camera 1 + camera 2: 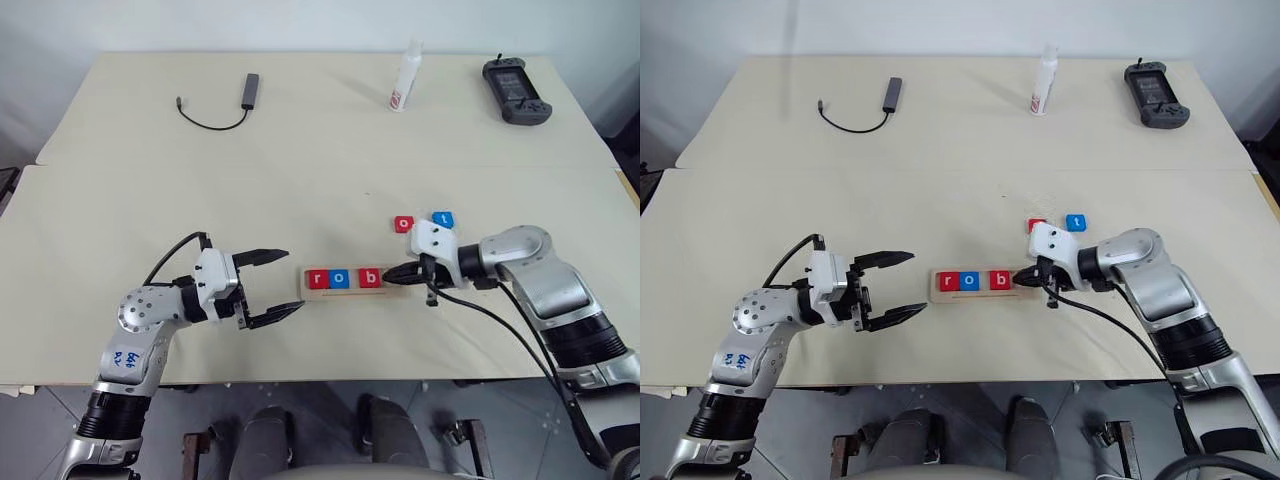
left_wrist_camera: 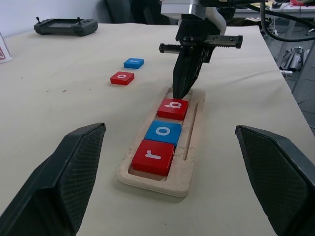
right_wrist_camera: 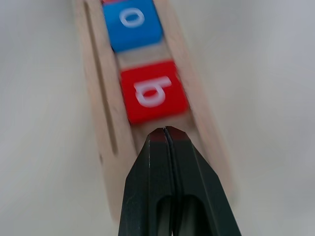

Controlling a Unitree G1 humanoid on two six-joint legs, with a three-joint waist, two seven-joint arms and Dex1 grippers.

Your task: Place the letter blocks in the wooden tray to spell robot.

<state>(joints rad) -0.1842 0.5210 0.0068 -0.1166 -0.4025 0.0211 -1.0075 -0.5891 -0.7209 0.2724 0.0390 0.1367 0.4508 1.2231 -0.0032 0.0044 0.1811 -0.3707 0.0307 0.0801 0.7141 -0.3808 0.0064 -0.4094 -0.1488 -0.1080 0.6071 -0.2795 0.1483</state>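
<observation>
While three letter blocks already sit in the wooden tray, two more lie loose on the counter. Read from the robot's left, the tray holds a red r block, a blue o block and a red b block, the first two touching and a narrow gap showing before the b. The rest of the tray toward the robot's right is hidden under the right hand, whose two black fingers are pressed fully together with nothing between them; the tip points down into the tray's slot just beside the b block, and whether it touches the block cannot be told. The left hand hovers near the tray's left end, its fingers spread wide and holding nothing. Farther back and to the right of the tray, a red o block and a blue t block lie near each other, apart from the tray. Along the far side of the counter rest a grey adapter with a black cable, a white spray bottle and a dark handheld controller.
</observation>
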